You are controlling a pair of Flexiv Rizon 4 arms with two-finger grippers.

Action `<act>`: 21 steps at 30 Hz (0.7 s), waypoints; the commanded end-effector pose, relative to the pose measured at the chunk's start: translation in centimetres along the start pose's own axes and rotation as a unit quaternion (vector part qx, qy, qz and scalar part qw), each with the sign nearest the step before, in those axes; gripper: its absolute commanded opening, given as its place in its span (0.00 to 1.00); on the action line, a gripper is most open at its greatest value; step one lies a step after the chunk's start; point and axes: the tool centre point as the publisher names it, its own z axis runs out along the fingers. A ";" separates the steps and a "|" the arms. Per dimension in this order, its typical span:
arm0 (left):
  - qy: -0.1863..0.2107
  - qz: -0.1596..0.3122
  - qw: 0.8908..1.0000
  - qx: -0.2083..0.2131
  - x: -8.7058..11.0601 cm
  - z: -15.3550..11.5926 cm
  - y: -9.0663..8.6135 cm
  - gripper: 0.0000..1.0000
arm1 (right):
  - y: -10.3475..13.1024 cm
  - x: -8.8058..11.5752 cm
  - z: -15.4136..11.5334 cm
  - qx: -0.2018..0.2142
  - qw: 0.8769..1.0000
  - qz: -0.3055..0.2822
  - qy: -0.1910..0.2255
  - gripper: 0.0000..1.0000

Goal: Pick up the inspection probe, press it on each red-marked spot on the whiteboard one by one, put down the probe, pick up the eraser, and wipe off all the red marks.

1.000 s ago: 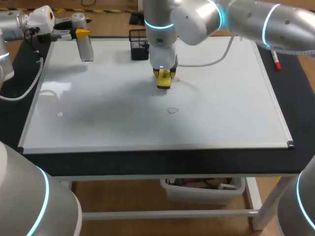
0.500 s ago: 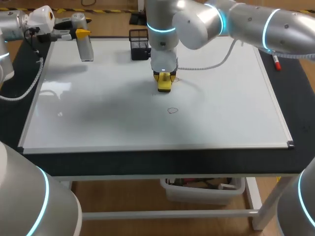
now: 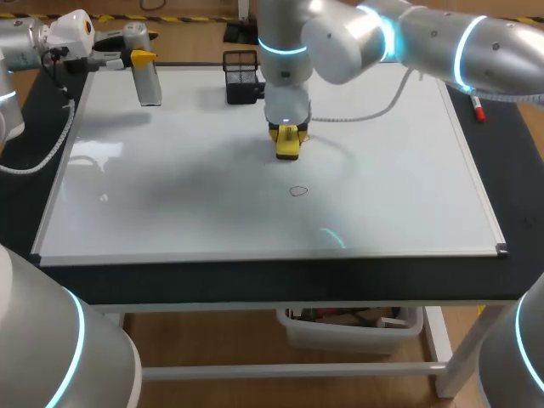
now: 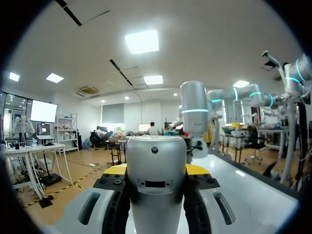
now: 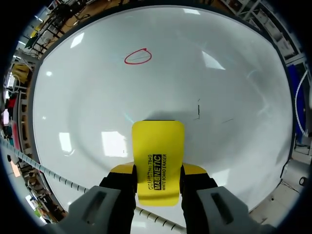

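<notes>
**Wiping stage: eraser in hand, two red rings left to clear.**
Your left gripper appears clenched on the upright probe, which stands between its jaws, so the put-down step looks unfinished. Your right gripper grasps the yellow eraser between its jaws, with the eraser down on the whiteboard. Faint dark traces lie just ahead of the eraser, and farther ahead one red mark is unwiped. Pressing seems over and wiping partly done.
</notes>
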 end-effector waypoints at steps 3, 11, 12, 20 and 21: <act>0.003 0.000 1.000 0.000 -0.2 -0.1 -0.1 0.00 | -0.6 0.9 0.5 -0.003 1.000 0.009 0.003 0.00; 0.003 0.000 1.000 0.000 -0.2 -0.1 -0.1 0.00 | -0.9 2.4 0.8 -0.005 1.000 0.029 0.006 0.00; 0.003 0.000 1.000 0.000 -0.2 -0.1 -0.1 0.00 | -0.9 2.6 0.9 -0.005 0.999 0.032 0.007 0.00; 0.003 0.000 1.000 0.000 -0.2 -0.1 -0.1 0.00 | -1.0 4.2 1.4 -0.011 0.998 0.053 0.011 0.00; 0.003 0.000 1.000 0.000 -0.2 -0.1 -0.1 0.00 | -1.0 4.5 1.5 -0.011 0.998 0.055 0.012 0.00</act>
